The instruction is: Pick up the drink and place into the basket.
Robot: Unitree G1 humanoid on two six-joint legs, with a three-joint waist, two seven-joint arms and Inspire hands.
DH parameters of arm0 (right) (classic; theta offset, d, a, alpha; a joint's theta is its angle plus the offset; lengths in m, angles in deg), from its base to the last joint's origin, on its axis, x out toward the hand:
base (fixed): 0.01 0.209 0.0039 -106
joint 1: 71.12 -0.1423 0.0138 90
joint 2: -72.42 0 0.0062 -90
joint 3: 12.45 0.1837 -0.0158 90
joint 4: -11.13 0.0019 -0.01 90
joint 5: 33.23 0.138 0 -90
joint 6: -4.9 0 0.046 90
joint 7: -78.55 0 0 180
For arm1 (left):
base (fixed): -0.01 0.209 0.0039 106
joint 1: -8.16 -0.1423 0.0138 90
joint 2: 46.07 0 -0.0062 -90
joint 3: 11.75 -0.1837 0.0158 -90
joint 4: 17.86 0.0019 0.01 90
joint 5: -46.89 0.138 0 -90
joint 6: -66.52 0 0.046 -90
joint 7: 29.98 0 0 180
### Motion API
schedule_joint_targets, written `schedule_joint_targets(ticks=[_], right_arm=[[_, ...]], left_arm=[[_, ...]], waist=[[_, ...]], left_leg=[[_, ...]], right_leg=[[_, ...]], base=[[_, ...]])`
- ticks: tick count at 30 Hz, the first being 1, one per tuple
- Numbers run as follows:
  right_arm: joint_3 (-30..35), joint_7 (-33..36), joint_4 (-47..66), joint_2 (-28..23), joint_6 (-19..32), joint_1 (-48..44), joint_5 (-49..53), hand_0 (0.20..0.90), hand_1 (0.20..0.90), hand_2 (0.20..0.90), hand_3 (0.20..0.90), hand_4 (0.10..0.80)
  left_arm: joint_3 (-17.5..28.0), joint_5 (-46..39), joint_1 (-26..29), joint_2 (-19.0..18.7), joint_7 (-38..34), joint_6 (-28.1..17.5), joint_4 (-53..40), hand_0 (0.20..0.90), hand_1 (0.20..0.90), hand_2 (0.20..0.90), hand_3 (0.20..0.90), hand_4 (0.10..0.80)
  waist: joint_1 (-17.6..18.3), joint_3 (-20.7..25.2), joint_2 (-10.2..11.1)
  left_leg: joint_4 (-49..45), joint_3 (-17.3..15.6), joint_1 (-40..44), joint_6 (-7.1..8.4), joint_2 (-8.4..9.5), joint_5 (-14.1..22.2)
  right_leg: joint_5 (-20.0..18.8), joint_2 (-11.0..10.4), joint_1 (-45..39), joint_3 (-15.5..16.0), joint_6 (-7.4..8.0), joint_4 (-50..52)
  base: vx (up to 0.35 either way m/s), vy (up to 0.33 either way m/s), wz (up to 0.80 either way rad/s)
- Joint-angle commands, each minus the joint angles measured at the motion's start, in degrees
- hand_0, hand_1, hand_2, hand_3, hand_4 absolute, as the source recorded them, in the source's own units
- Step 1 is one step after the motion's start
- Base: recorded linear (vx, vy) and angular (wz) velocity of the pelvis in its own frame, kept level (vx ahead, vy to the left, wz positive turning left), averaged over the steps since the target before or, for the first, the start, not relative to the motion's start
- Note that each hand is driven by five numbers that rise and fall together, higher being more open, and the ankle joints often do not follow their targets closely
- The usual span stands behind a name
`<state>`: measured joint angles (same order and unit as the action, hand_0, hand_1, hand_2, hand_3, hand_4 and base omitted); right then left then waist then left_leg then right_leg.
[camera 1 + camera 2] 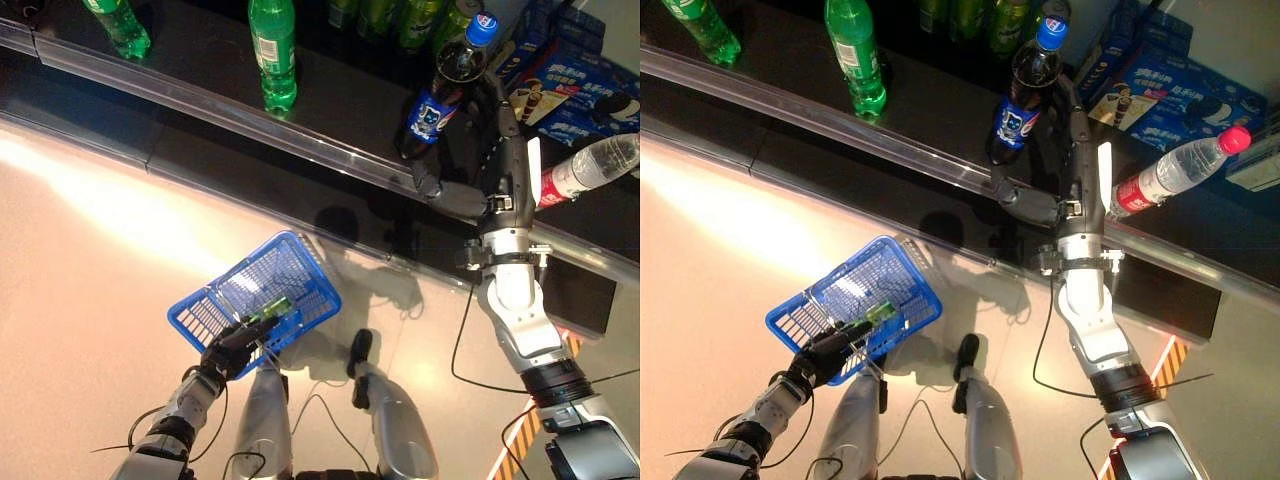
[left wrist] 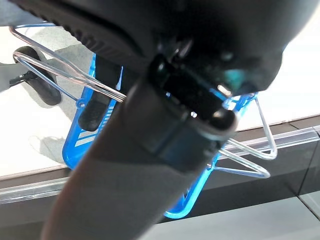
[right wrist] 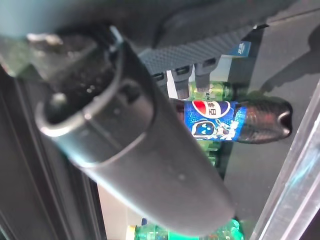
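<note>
Left hand (image 1: 232,352): fingers clenched round the wire handle of the blue basket (image 1: 262,292), held over the floor, well apart from the shelf (image 1: 200,110). Green bottles (image 1: 272,50): upright on the shelf, left of the cola bottle. Cola bottle (image 1: 442,88): dark, blue cap, on the shelf, upright. Right hand (image 1: 495,125): beside the cola bottle; fingers open. Water bottle (image 1: 590,168): red cap, standing right of the cola bottle.

The right hand (image 1: 497,110) reaches beside the dark cola bottle (image 1: 441,84) on the shelf (image 1: 330,110). The left hand (image 1: 232,350) grips the blue basket (image 1: 256,295) by its handle.
</note>
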<state>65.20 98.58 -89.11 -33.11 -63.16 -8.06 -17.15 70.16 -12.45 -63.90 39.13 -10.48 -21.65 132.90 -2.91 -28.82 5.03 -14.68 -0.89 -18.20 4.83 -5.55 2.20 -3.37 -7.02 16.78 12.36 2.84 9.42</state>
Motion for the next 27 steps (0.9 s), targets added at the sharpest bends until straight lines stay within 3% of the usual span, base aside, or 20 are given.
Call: schedule_joint_targets(ticks=[1, 15, 27], right_arm=[[4.5, -0.4, 1.8, -1.3, 5.9, -6.1, 4.9, 0.9, 0.9, 0.9, 0.9, 0.8], [6.6, 4.5, -4.9, -0.7, 4.8, -8.7, 9.3, 0.9, 0.9, 0.9, 0.9, 0.8], [5.5, 0.1, -7.9, -2.1, 2.1, -11.3, 10.8, 0.9, 0.9, 0.9, 0.9, 0.8]], left_arm=[[-2.4, 1.5, -3.7, 1.0, 4.9, 1.3, -3.4, 0.3, 0.3, 0.3, 0.2, 0.1], [-3.9, 0.9, -3.0, 1.5, 4.7, 1.9, -3.7, 0.3, 0.3, 0.3, 0.2, 0.1], [-4.7, 1.6, -2.6, 1.5, 5.4, 2.1, -3.3, 0.3, 0.3, 0.3, 0.2, 0.1]], waist=[[-0.4, 3.2, -0.2], [-0.8, 3.0, -1.5], [-1.0, 2.7, -1.9]], left_leg=[[0.2, -2.9, 0.7, -2.72, 1.59, 1.1], [0.6, -2.8, 0.7, -2.87, 2.16, 0.9], [1.2, -2.8, 1.3, -2.88, 2.41, 0.6]], right_leg=[[4.8, -1.1, -2.6, -1.4, 4.58, 3.2], [4.8, -1.5, -2.2, -0.9, 4.4, 3.6], [4.6, -1.6, -2.4, -0.6, 4.31, 3.4]], base=[[0.0, 0.0, 0.0], [0.0, 0.0, 0.0], [0.0, 0.0, 0.0]])
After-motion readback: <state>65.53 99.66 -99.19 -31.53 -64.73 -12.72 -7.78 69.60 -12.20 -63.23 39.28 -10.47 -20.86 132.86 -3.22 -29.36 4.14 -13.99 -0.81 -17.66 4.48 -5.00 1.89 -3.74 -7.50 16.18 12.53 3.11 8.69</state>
